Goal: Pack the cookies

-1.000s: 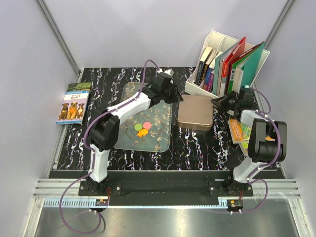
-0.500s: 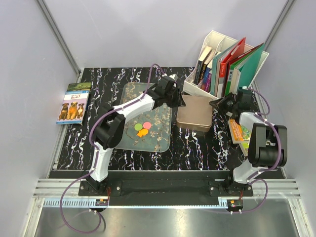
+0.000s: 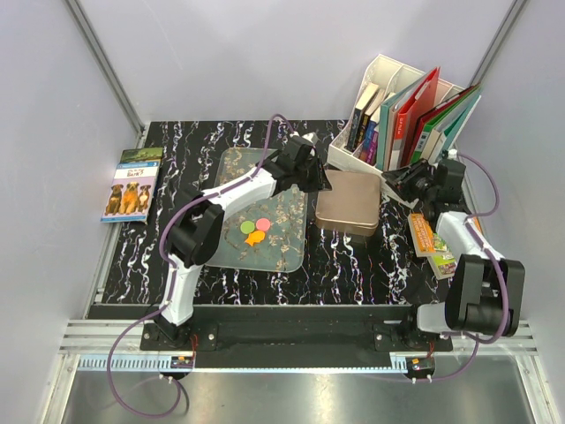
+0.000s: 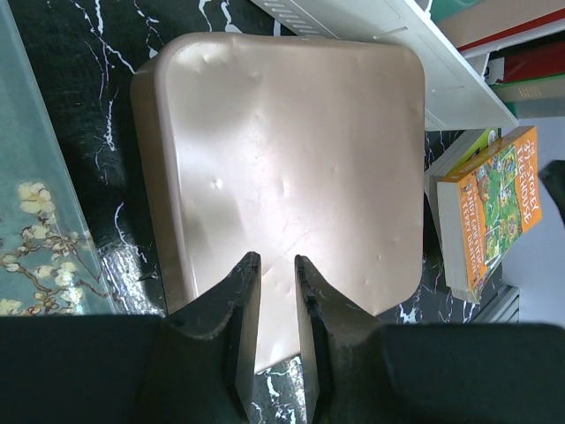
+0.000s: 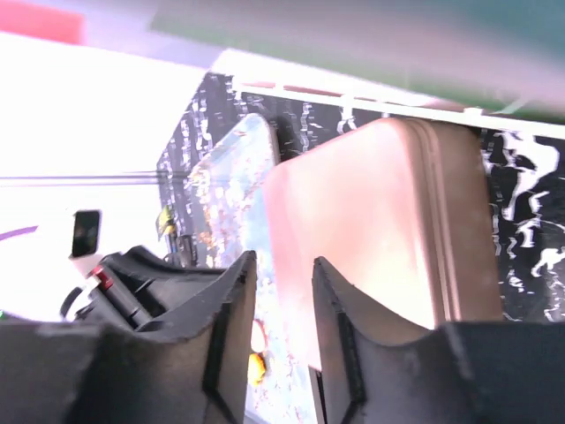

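Three cookies, green (image 3: 246,227), pink (image 3: 263,224) and orange (image 3: 255,238), lie together on a glass floral tray (image 3: 278,252). An orange one also shows in the right wrist view (image 5: 256,367). A closed bronze tin (image 3: 350,201) sits right of the tray. My left gripper (image 3: 314,173) hovers at the tin's left edge, its jaws a narrow slit apart and empty over the lid (image 4: 291,150). My right gripper (image 3: 392,183) is at the tin's right edge, slightly open and empty, pointing across the tin (image 5: 380,221).
A white file holder (image 3: 381,72) with books and folders stands behind the tin. A colourful book (image 3: 430,243) lies right of the tin, also in the left wrist view (image 4: 485,208). A dog book (image 3: 131,184) lies at the far left.
My left gripper sank slightly at the tin's left edge. My right arm swung outward to the right, its gripper staying by the tin. The folders lean further right.
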Action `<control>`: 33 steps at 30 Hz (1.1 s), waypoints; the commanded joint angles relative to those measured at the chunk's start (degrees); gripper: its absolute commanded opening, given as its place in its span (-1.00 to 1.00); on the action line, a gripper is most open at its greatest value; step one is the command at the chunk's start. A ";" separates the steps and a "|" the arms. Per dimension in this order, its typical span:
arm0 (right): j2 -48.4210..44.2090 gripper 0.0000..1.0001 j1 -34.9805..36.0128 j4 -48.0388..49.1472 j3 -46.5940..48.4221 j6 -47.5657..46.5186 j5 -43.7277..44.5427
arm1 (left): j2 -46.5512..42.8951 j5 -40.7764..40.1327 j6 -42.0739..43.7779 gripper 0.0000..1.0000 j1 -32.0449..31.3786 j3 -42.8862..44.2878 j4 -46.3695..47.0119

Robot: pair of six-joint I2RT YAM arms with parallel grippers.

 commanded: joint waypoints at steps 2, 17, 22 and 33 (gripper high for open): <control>-5.21 -0.17 0.16 -0.01 -2.20 -1.31 -2.74 | -2.21 0.98 1.04 -0.50 -0.20 0.55 2.26; -22.00 -1.00 8.07 -3.44 -14.07 -8.34 16.48 | -4.23 -0.52 1.30 -0.51 -0.81 -3.14 4.02; -17.36 -1.00 14.48 -0.99 -13.37 -10.45 22.48 | -4.58 -0.87 2.10 -0.51 -1.16 -4.11 3.93; -3.38 -1.00 15.46 2.27 -9.33 -10.72 25.03 | -3.27 -0.52 2.45 -0.52 -1.34 -3.15 3.58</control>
